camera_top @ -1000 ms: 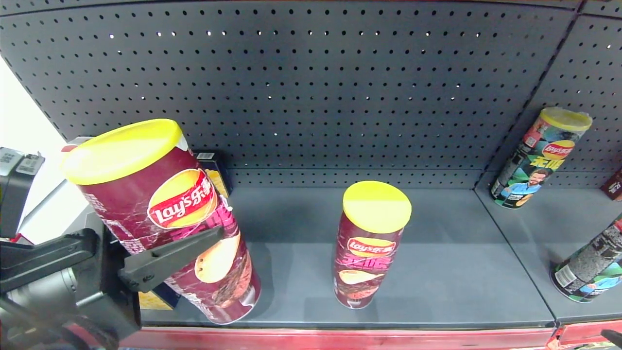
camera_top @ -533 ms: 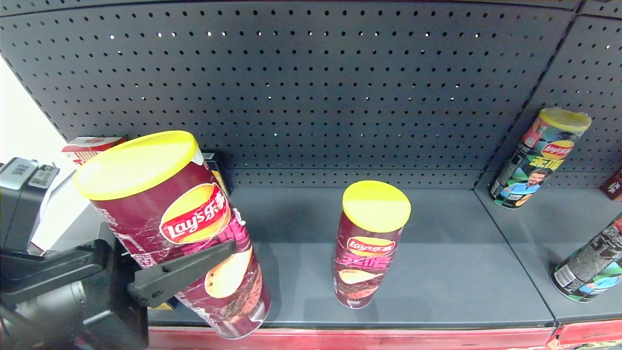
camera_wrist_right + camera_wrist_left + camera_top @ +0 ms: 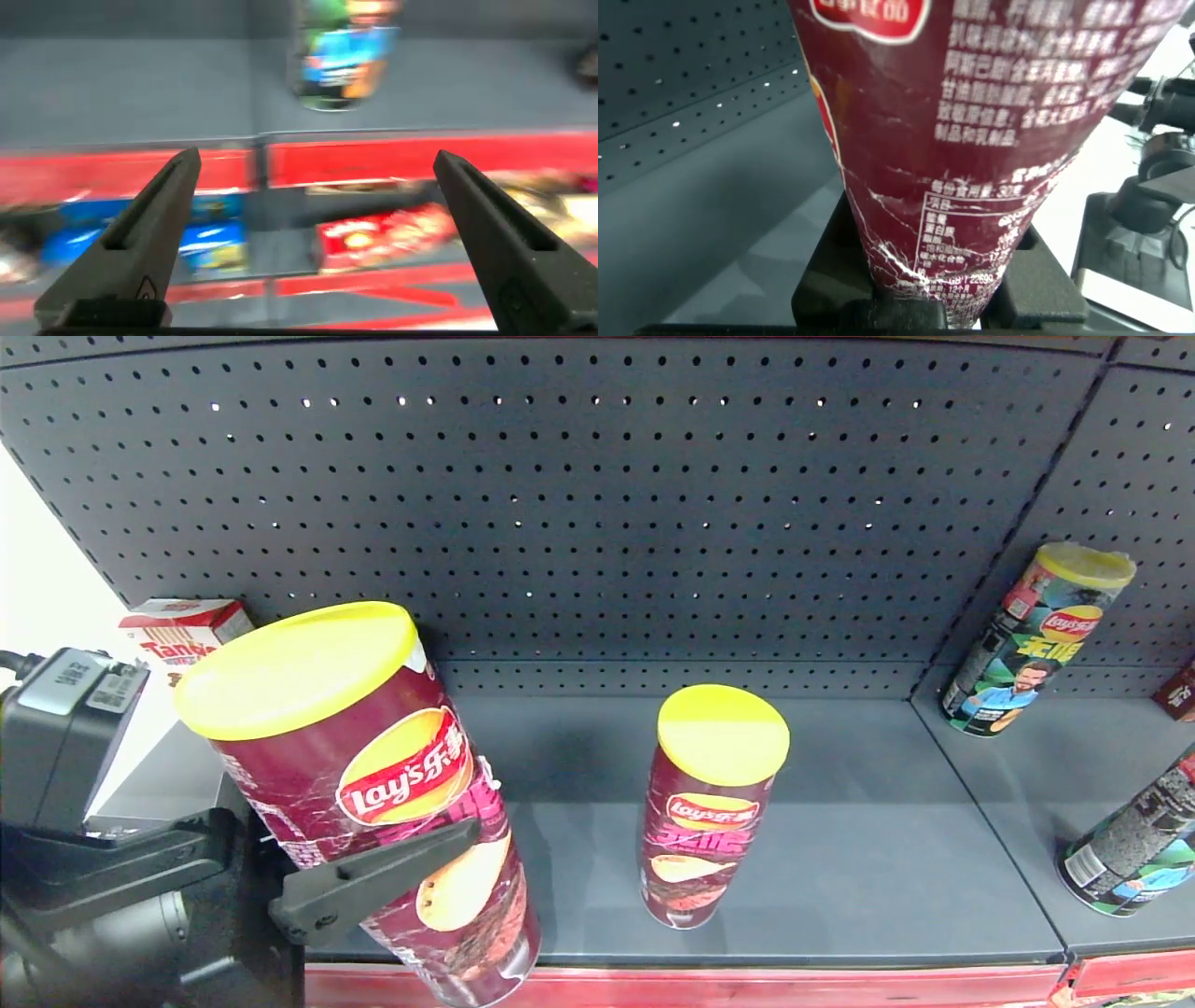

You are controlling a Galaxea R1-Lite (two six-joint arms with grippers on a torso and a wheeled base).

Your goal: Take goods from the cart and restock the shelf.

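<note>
My left gripper [image 3: 411, 863] is shut on a maroon chip can with a yellow lid [image 3: 373, 784]. The can is tilted and hangs over the front left edge of the dark grey shelf [image 3: 868, 859]. In the left wrist view the can [image 3: 971, 159] stands up from between the fingers [image 3: 850, 280]. A matching maroon can [image 3: 711, 807] stands upright mid-shelf, apart to the right of the held one. My right gripper [image 3: 316, 161] is open and holds nothing, facing the shelf's red front edge [image 3: 374, 159].
A pegboard back wall [image 3: 597, 504] rises behind the shelf. Two green-and-black cans [image 3: 1036, 639] [image 3: 1130, 849] stand on the right shelf section. A red-and-white box [image 3: 177, 625] sits at the back left. The right wrist view has a green can [image 3: 344, 51] and packets [image 3: 383, 233] on a lower shelf.
The left gripper has carried the maroon can to the right and slightly lower, closer to the standing can. The box at the back left has come into view behind it.
</note>
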